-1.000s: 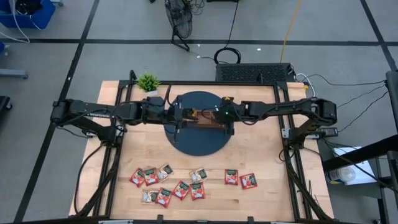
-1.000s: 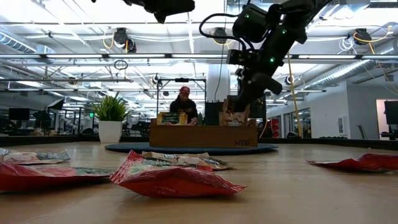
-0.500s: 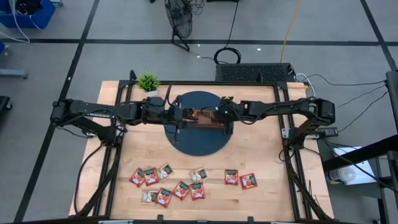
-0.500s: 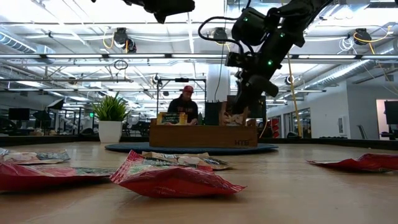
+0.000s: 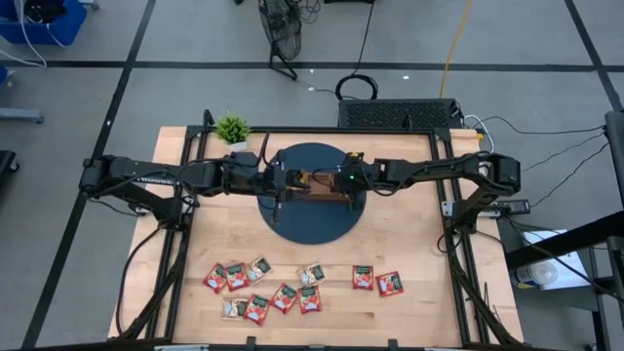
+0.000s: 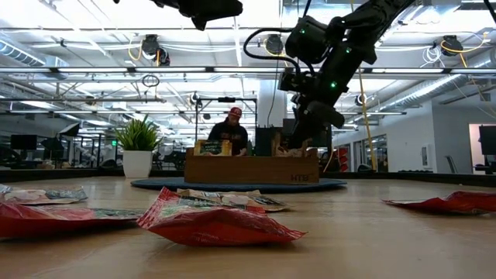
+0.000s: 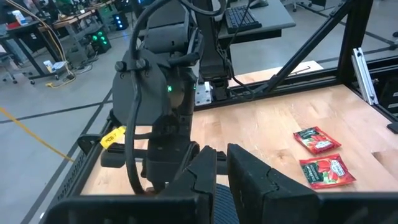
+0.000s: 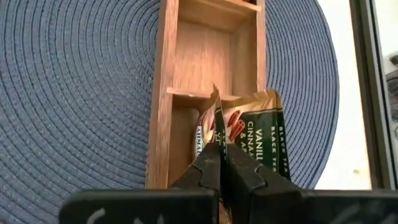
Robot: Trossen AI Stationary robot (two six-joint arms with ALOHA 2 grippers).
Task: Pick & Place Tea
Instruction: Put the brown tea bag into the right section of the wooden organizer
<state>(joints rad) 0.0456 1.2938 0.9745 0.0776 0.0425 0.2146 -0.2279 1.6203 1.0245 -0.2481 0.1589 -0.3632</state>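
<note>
Right gripper (image 8: pixel 221 163) pinches a tea sachet (image 8: pixel 252 134) upright over the wooden tray's (image 8: pixel 163 112) end compartment; left gripper (image 7: pixel 221 171) hovers beside the tray, fingers nearly together, holding nothing

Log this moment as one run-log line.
right tool: shut on tea sachet, over wooden tray end compartment | left tool: waiting beside tray | loose sachets: on table

two dark jointed arms, black cables, green lights
</note>
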